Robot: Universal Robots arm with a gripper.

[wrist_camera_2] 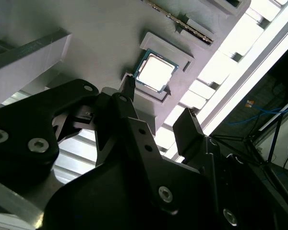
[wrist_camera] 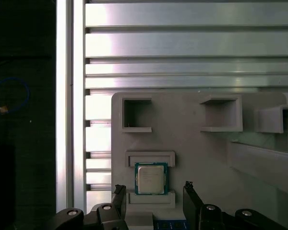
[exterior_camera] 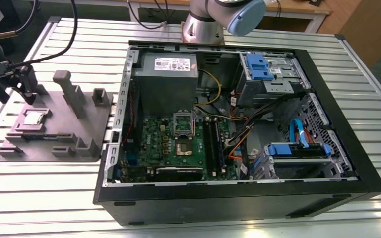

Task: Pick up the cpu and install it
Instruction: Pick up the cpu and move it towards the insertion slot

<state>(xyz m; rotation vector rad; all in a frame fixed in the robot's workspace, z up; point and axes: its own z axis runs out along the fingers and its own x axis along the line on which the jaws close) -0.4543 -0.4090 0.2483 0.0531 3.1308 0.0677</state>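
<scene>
We noted gripper [wrist_camera: 153,187] partly open, holding nothing, hovering above grey fixture block [exterior_camera: 65,126] at exterior view's left. Cpu [wrist_camera: 150,178] lay flat in square recess on block; in first wrist view it sat between the two spread fingertips [wrist_camera: 119,190], apart from both. Open computer case [exterior_camera: 243,198] stood just beside block on slatted table [exterior_camera: 45,198].

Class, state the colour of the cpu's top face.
The cpu is silver-grey on top, clearest in the first wrist view.
</scene>
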